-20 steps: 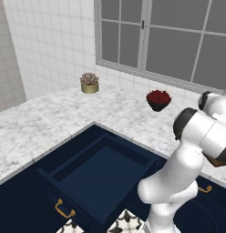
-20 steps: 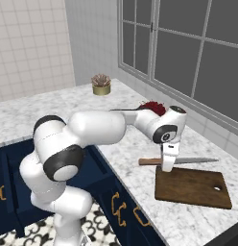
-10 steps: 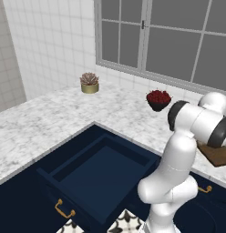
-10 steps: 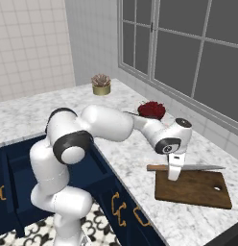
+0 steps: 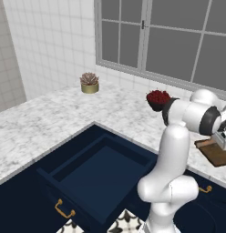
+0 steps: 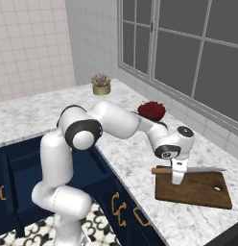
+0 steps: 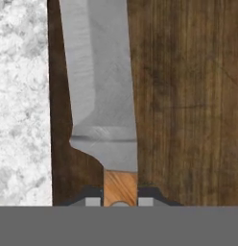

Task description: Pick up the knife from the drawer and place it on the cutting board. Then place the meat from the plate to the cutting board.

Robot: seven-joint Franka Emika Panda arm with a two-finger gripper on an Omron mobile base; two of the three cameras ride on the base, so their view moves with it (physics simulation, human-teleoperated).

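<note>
knife (image 7: 104,96) brushed metal blade, wood handle; cutting board (image 7: 188,96) matt grained wood

- knife (image 7: 104,91) over the cutting board (image 7: 188,96), blade running along its edge
- fingers (image 7: 93,201) pinch the tan handle
- marble counter (image 7: 20,96) alongside

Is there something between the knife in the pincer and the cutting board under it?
Nothing visible is in the way. The pincer holds the knife by its wooden handle directly over the cutting board, near the board's edge beside the marble counter. The wood below the blade is bare.
</note>
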